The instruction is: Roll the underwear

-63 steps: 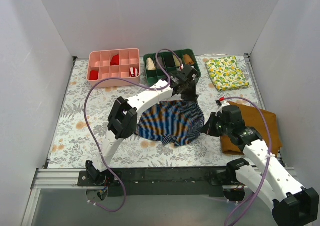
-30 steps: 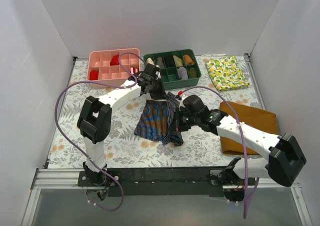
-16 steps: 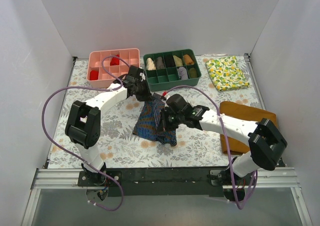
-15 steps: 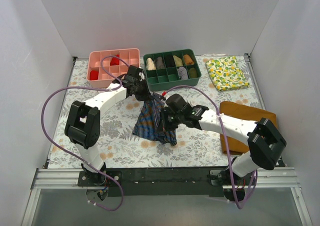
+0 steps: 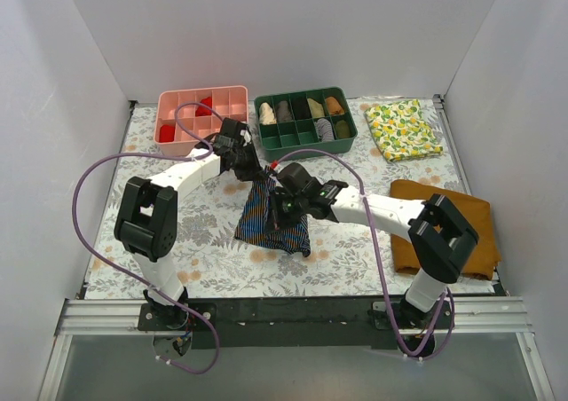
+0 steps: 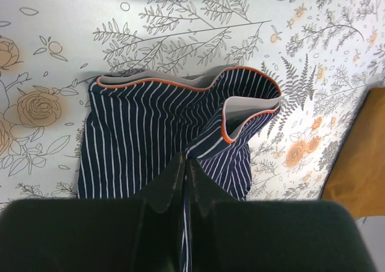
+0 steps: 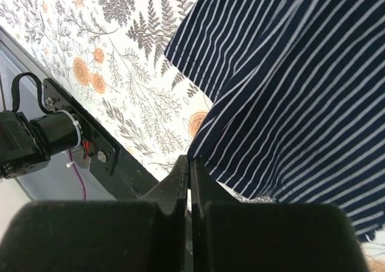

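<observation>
We see left tool (image 5: 253, 174) and right tool (image 5: 286, 208) close together, each pinching underwear (image 5: 266, 226). Cloth trails nearward from left tool, long axis far-to-near. Right tool nearer free hem.

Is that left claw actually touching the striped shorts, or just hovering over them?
Touching. The left wrist view shows the left gripper shut on a fold of the striped boxer shorts, with cloth pinched between its tips.
</observation>
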